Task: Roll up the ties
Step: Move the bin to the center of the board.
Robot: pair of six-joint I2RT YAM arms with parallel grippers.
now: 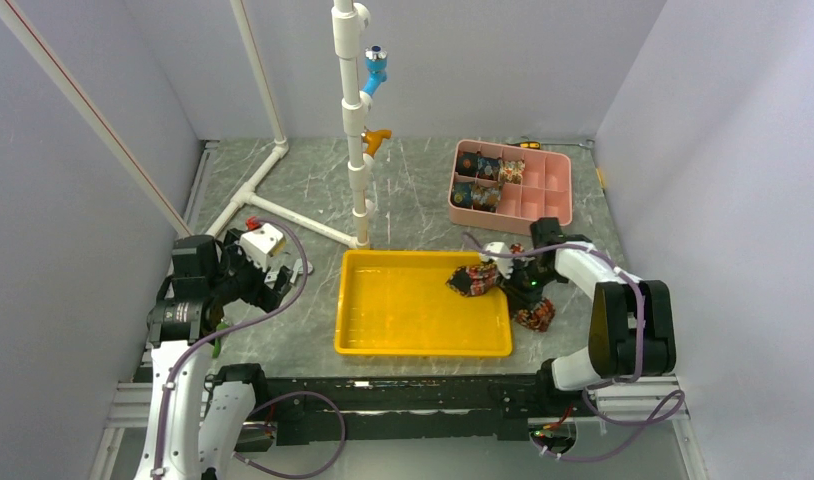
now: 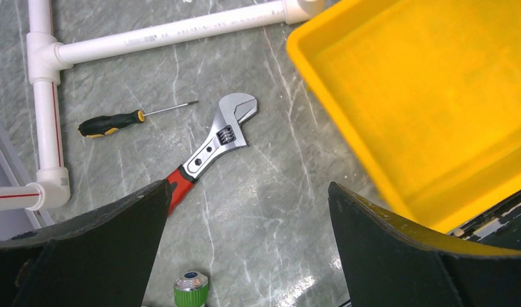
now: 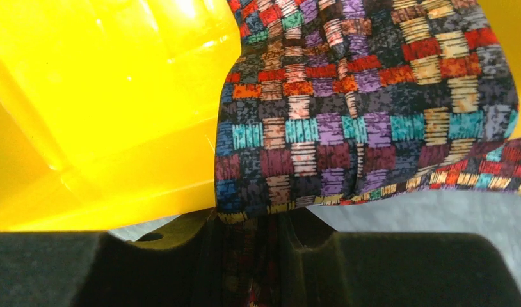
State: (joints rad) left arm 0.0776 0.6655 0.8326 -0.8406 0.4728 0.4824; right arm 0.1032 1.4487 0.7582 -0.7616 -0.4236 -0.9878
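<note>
Tie [image 1: 474, 279] pinched at the right rim of the yellow tray [image 1: 403, 300], not yet rolled.
Left jaws spread wide and empty above the wrench [image 2: 216, 137] near the surface's left edge; right jaws pinching a fold of the tie, draped over the rim, tail bunched on the surface outside. Likely trouble: slick fabric slipping from a thin pinch, or tail snagging on the rim.

This is a robot test cell in a lab: plain white walls [image 1: 683, 80] box in a grey marbled table [image 1: 413, 190], and two arms [image 1: 603, 330] are bolted just below a yellow tray [image 1: 423, 352]. A white pipe frame [image 1: 355, 150] stands behind the tray, with a wrench [image 2: 216, 144] and a screwdriver [image 2: 111, 123] to its left.
</note>
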